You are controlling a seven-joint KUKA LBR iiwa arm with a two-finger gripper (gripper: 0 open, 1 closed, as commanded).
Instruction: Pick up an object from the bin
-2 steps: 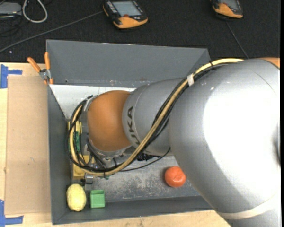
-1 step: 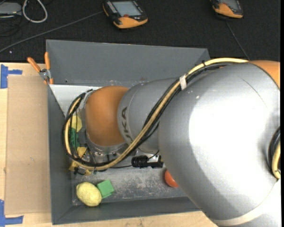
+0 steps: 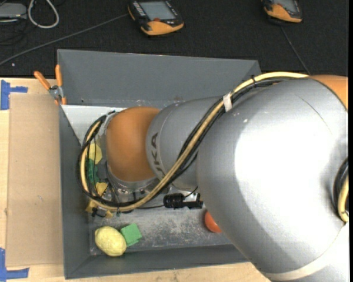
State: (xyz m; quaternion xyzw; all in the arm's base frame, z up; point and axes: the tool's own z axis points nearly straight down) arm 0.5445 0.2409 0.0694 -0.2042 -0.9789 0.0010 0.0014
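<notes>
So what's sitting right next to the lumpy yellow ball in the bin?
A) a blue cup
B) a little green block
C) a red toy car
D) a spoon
B: a little green block lies right beside the lumpy yellow ball, near the lower left corner of the bin.

I make out part of the KUKA lettering [image 3: 155,153] running along the grey arm [image 3: 270,175]. I can read nothing else.
</notes>
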